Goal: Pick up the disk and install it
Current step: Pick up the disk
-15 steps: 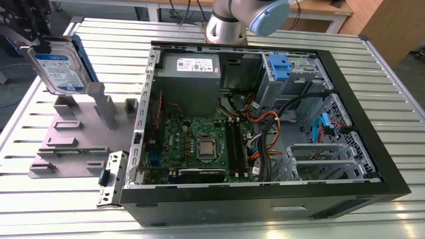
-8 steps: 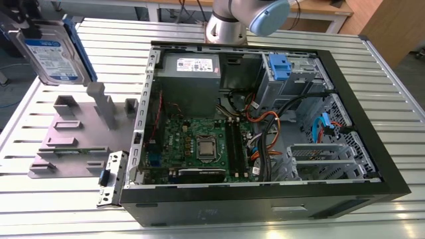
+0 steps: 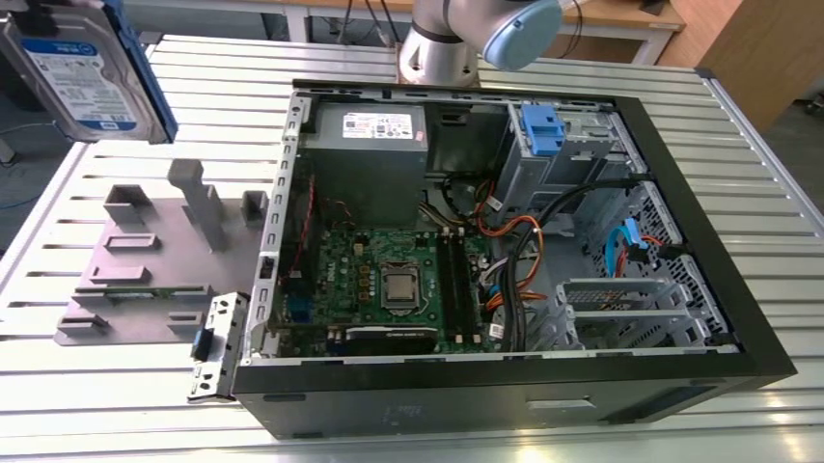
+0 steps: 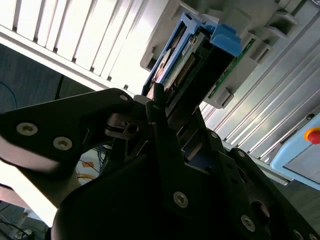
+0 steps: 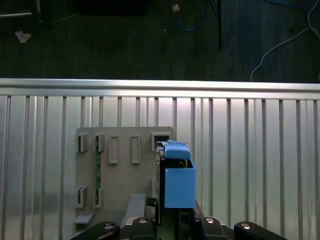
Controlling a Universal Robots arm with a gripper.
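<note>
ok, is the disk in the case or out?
Out. The disk hangs at the exterior view's upper left, clamped in the gripper, well apart from the open computer case.

Nothing is reading clearly; the flat silver blue-framed disk point(image 3: 71, 68) and the grey boxy power supply point(image 3: 367, 164) are carrying labels with illegible print.
</note>
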